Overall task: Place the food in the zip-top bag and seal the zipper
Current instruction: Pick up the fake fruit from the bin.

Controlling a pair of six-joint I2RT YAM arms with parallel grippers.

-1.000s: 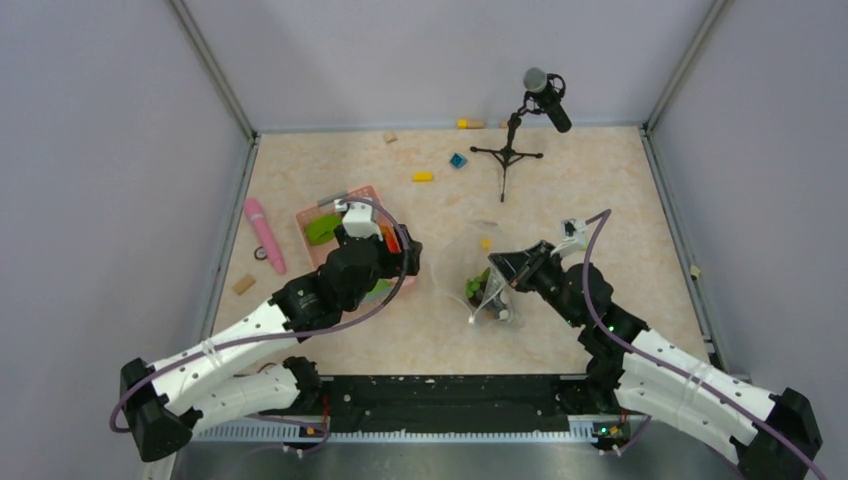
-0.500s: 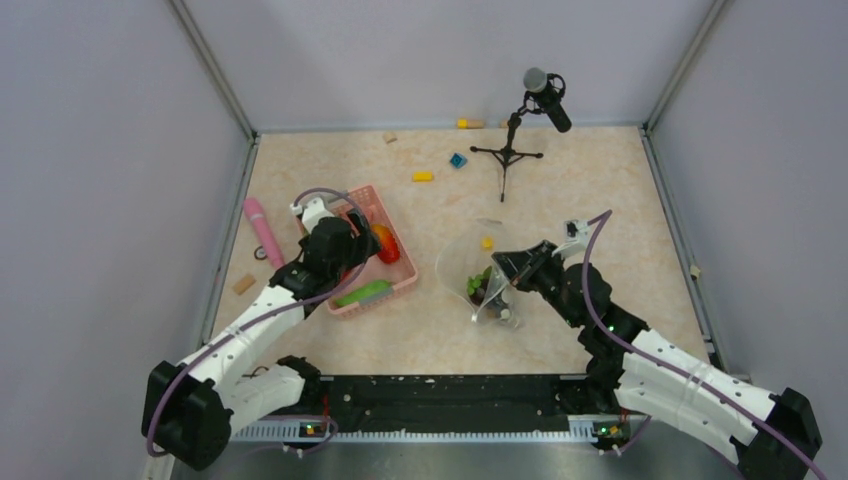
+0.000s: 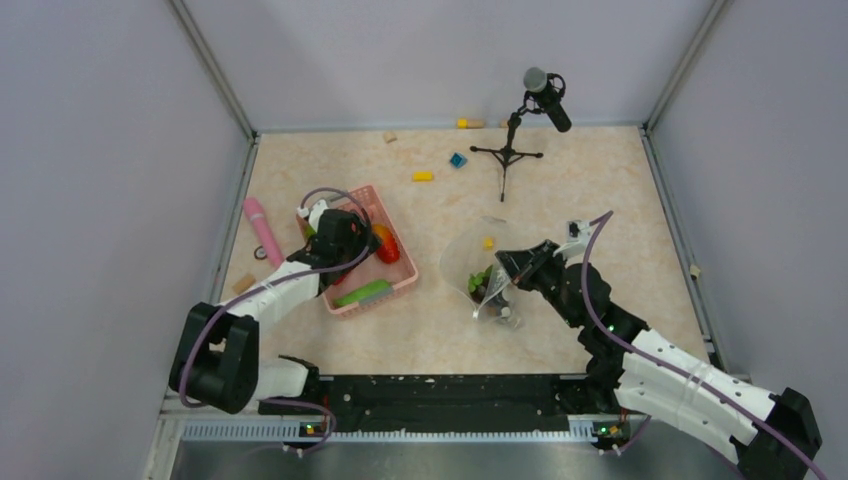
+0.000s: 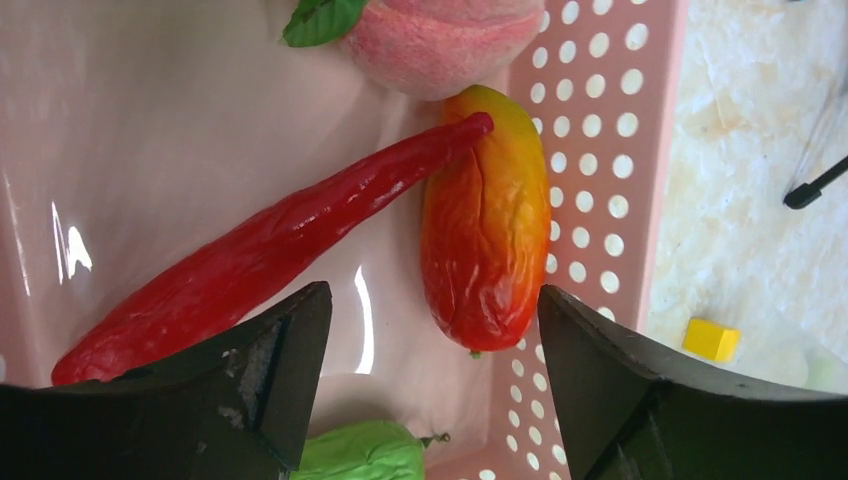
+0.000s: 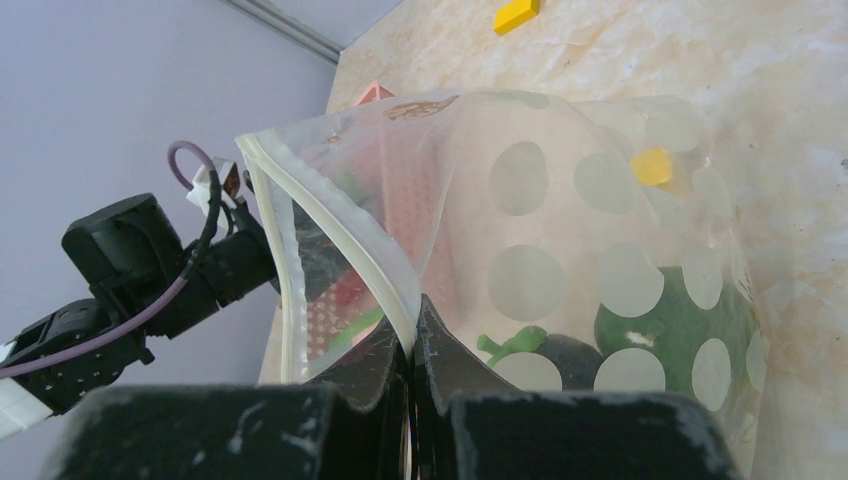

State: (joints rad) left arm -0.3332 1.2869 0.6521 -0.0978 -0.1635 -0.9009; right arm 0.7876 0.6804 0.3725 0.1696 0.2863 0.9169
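Orange-red fruit [image 4: 485,220] lies within the left pincer [image 4: 430,310] (spread wide).

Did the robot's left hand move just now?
Yes. The left gripper moved leftward over the pink basket, away from the zip-top bag, toward the pink stick.

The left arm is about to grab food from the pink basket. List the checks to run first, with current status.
1. The left claw open: ok.
2. The orange-red fruit between its jaws: ok.
3. The red chili clear of the jaws: not ok, it runs under one finger and touches the fruit.
4. The right claw shut on the zip-top bag: ok.
5. The zipper parted, mouth open: ok.
6. Gap above the fruit: cannot tell.
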